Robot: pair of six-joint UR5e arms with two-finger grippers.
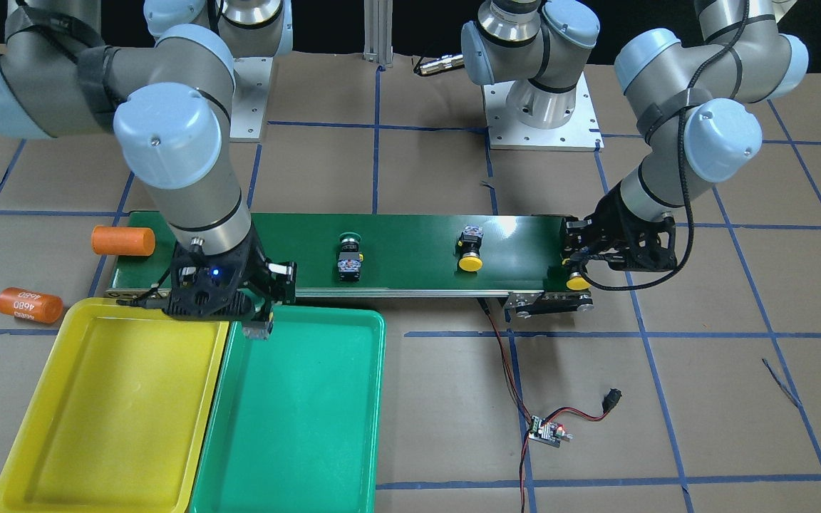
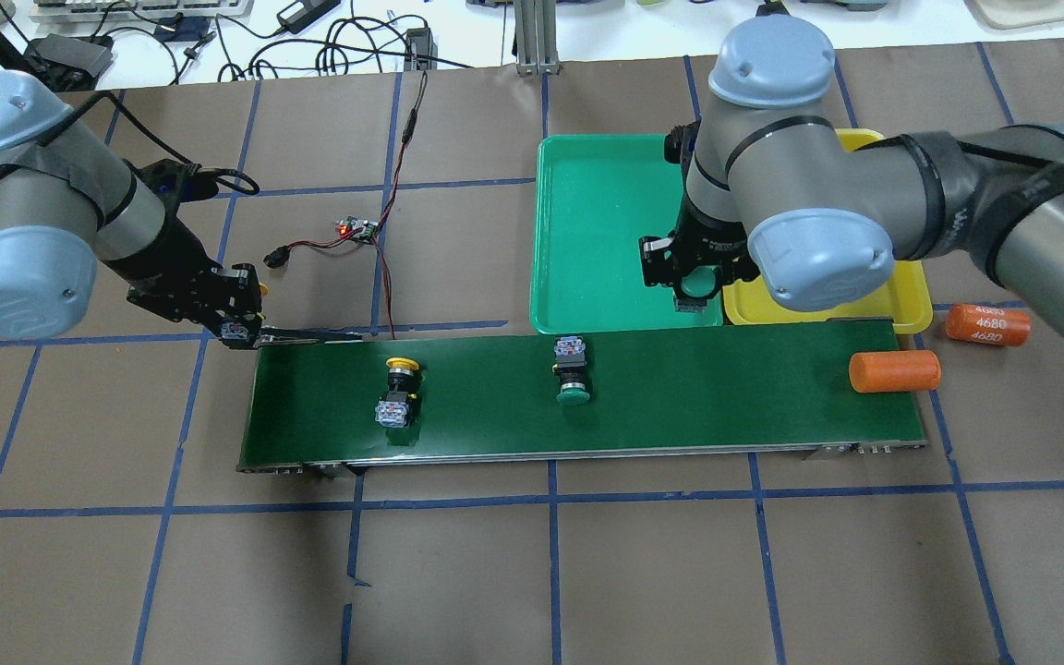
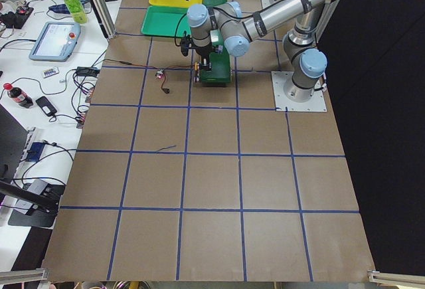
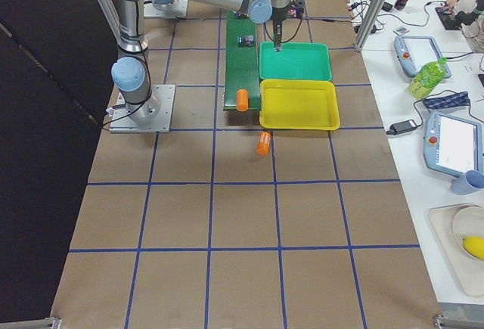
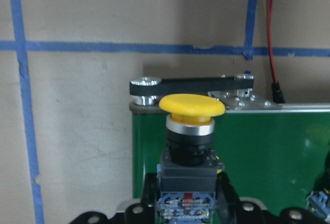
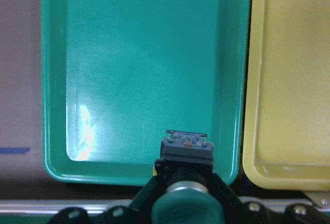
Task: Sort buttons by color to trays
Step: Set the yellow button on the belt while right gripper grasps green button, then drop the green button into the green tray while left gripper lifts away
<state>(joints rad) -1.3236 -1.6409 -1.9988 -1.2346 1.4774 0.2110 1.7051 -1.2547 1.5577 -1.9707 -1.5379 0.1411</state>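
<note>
My left gripper (image 2: 241,323) is shut on a yellow button (image 5: 192,105) and holds it over the left end of the conveyor belt (image 2: 680,406); it also shows in the front view (image 1: 576,274). My right gripper (image 2: 698,288) is shut on a green button (image 6: 185,152) over the belt-side edge of the teal tray (image 2: 587,222), next to the yellow tray (image 2: 906,296). A second yellow button (image 2: 398,388) and a second green button (image 2: 572,374) lie on the belt. Both trays hold nothing.
One orange cylinder (image 2: 894,371) lies on the belt's right end, another (image 2: 987,324) on the table beside the yellow tray. A small controller board (image 2: 356,228) with red and black wires lies beyond the belt's left half.
</note>
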